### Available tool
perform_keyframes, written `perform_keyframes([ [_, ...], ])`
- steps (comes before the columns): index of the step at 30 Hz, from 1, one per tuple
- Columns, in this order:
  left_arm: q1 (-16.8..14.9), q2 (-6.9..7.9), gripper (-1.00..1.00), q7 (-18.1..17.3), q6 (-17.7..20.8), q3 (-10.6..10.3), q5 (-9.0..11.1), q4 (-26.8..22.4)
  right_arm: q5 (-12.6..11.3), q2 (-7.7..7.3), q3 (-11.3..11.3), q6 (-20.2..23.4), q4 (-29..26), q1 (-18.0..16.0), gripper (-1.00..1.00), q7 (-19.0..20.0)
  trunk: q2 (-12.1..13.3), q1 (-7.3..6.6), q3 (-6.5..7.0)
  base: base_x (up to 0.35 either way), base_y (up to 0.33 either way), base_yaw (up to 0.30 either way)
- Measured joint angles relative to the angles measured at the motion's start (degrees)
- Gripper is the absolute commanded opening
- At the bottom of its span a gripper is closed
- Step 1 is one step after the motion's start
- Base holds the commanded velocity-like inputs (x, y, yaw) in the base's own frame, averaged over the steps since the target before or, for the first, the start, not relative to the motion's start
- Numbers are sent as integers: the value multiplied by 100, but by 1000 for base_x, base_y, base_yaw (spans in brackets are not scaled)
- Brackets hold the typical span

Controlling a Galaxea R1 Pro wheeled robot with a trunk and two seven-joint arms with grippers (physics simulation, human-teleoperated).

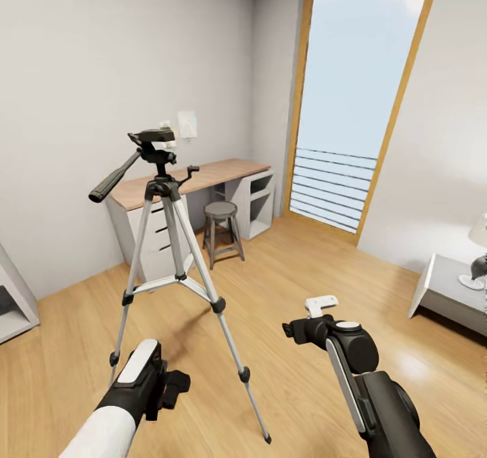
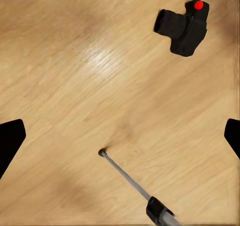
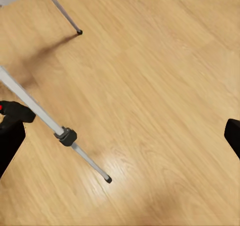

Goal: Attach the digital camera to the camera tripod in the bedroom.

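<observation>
On the floor (image 2: 75, 85) beside a tripod (image 1: 169, 241) leg lies the camera (image 2: 182, 26), below your left gripper (image 2: 120, 136), whose fingers are spread. Your right gripper (image 3: 120, 136) hangs spread too, empty.

tripod legs (image 3: 55, 123) on wood floor (image 3: 160, 85), hand (image 3: 120, 136) open

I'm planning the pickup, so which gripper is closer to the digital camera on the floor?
Left. The left gripper hangs open just above the digital camera, which lies beside it by the tripod leg. The right gripper is across that leg, farther off.
</observation>
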Motion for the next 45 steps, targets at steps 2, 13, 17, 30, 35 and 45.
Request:
perform_keyframes([
  [2, -117, 26, 100, 25, -5, 10, -4, 49, -1, 126, 7, 0, 0, -29, 100, 0, -80, 44, -36, 0, 0, -117],
  [13, -229, 72, 100, 18, -222, 6, 8, 374, 4, 270, 13, 0, 1, -81, 100, 0, -522, 286, -234, 0, 0, -52],
  [17, -234, 74, 100, 32, -275, -3, 10, 408, 5, 277, 14, 0, 1, -79, 100, 0, -682, 374, -305, 0, 0, -10],
  [30, -245, 106, 100, 2, -320, 0, -20, 442, 2, 232, 23, 0, 1, -7, 100, 179, -1203, 659, -539, 0, 0, -1],
  [35, -485, 172, 100, -30, -281, -2, -296, 472, 12, 182, -26, 2, 4, 11, 100, 816, -1404, 769, -628, 0, 0, 0],
  [45, -1084, 166, 100, -119, -249, -16, -522, 870, 46, -354, -85, 4, 19, 15, 100, 1662, -1805, 989, -808, 0, 0, 0],
])
